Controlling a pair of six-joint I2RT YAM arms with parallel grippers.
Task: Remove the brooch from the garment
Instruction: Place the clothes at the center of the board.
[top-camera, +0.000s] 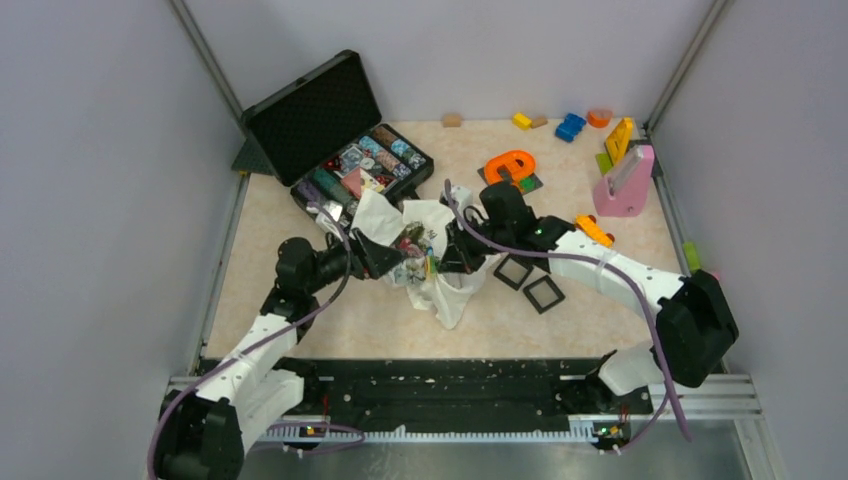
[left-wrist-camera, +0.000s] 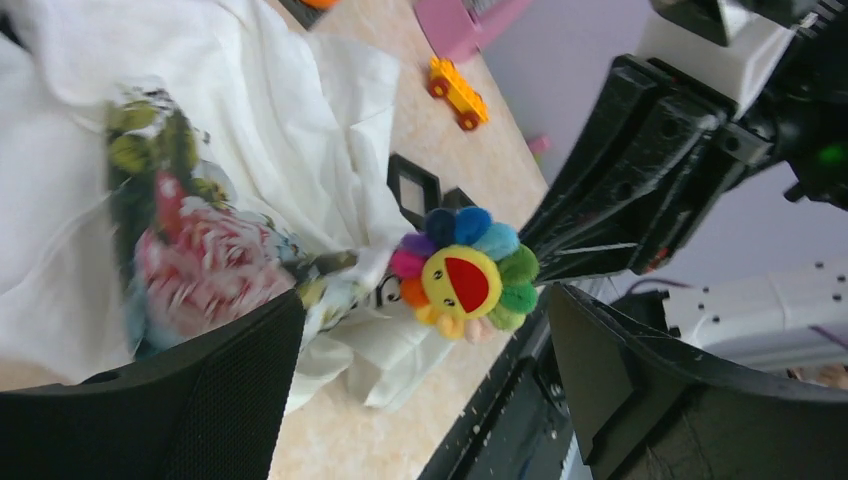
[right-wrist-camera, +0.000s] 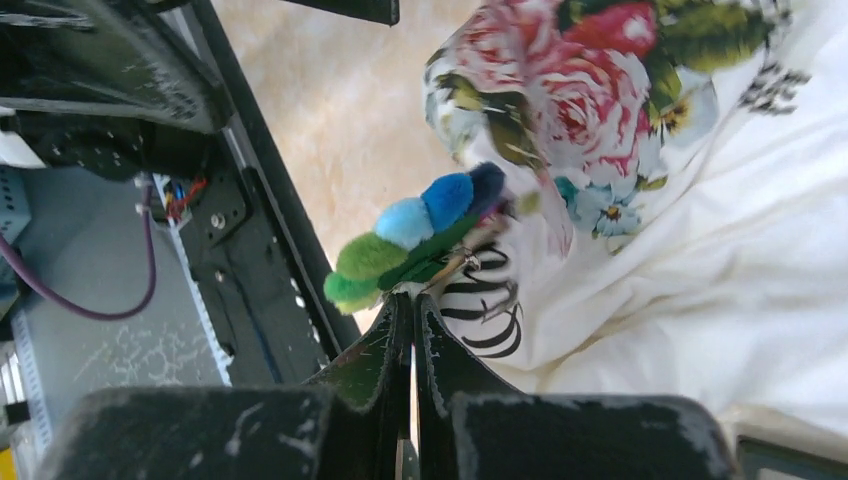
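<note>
White cloth printed with pink roses and green leaves lies bunched in the middle of the table (top-camera: 340, 320). This is the shirt (top-camera: 447, 298), and both arms meet over it. We see the brooch (left-wrist-camera: 465, 280) at the shirt's printed fold, just beside the dark lettering. Its yellow face with a red mouth is turned to the left wrist camera, ringed by blue, green, pink and orange petals. We cannot tell whether its pin is in the cloth. The right gripper (right-wrist-camera: 411, 305) is clenched, its fingertips pressed together on the brooch's green edge. The left gripper (left-wrist-camera: 425, 300) is released, jaws spread wide, one on either side of the brooch and not touching it. Beyond the shirt we make out a black frame (left-wrist-camera: 412, 190) and a toy car (left-wrist-camera: 458, 92) on the table. An open black case (top-camera: 320, 120) sits at the far left.
</note>
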